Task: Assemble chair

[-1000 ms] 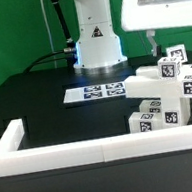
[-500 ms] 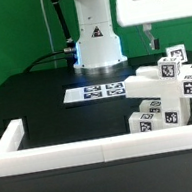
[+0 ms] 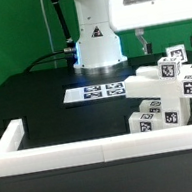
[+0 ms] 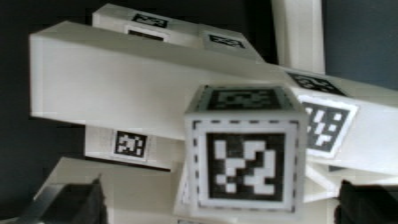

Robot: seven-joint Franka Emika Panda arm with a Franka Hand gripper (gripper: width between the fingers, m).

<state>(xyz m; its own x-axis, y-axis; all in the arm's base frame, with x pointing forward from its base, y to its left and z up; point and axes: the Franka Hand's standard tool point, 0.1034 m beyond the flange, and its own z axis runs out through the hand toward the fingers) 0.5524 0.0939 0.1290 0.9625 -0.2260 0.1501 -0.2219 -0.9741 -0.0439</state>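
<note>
The chair (image 3: 164,93) stands as a partly joined stack of white blocky parts with black-and-white tags at the exterior view's right, just behind the white rail. My gripper (image 3: 156,39) hangs above its top, open, touching nothing. In the wrist view the chair's slabs (image 4: 143,85) fill the picture, and a square tagged block end (image 4: 240,155) points up toward the camera. My gripper (image 4: 217,208) shows only its two dark fingertips (image 4: 68,200), set wide apart on either side of that block and holding nothing.
The marker board (image 3: 103,89) lies flat on the black table (image 3: 34,99) in front of the arm's white base (image 3: 95,43). A long low white rail (image 3: 61,142) runs along the near edge and turns back at the exterior view's left.
The gripper has shifted toward the exterior view's left above the chair, staying open. The chair parts have not moved.
</note>
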